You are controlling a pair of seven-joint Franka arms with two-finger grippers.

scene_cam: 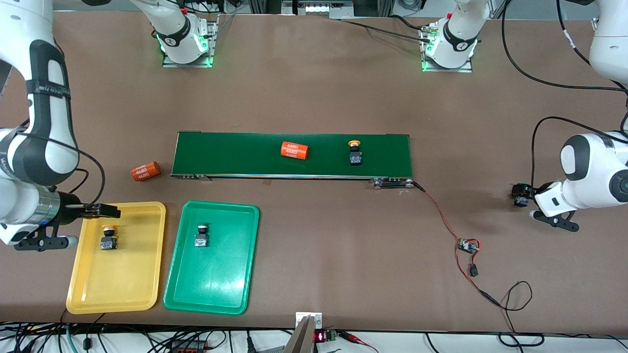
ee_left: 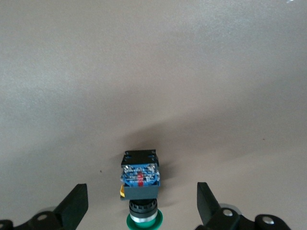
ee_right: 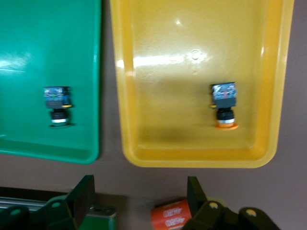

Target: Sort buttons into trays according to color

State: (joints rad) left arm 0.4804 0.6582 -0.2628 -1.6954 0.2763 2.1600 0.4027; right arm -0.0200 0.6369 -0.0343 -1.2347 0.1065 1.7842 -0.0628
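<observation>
— Brown tabletop (scene_cam: 314,98) first: our left gripper (ee_left: 142,197) hangs wide open astride the green-capped button (ee_left: 140,181), at four o'clock from the conveyor belt (scene_cam: 235,154).

— If we close off-centre, it could twist out, we judge. Our right gripper (ee_right: 140,191), wide and empty, sweeps over the yellow tray (scene_cam: 117,289), at its eleven o'clock corner.

- The outer tray (scene_cam: 117,294) sits low in the frame at the right arm's end of the table, with one button (scene_cam: 108,239) in it.
- The inner tray (scene_cam: 211,289) lies just beside it, holding a second button (scene_cam: 201,236).
- The conveyor belt (scene_cam: 235,154) crosses mid-frame, farther from the front camera than the trays. It carries a third button (scene_cam: 355,153) and a cylinder (scene_cam: 294,150).
- A second cylinder (scene_cam: 145,171) lies on the table near the belt's end toward the right arm.
- The right gripper (scene_cam: 100,211) is over the outer tray's edge.
- The left gripper (ee_left: 141,190) straddles a fourth button (scene_cam: 519,200) on the table at the left arm's end.
</observation>
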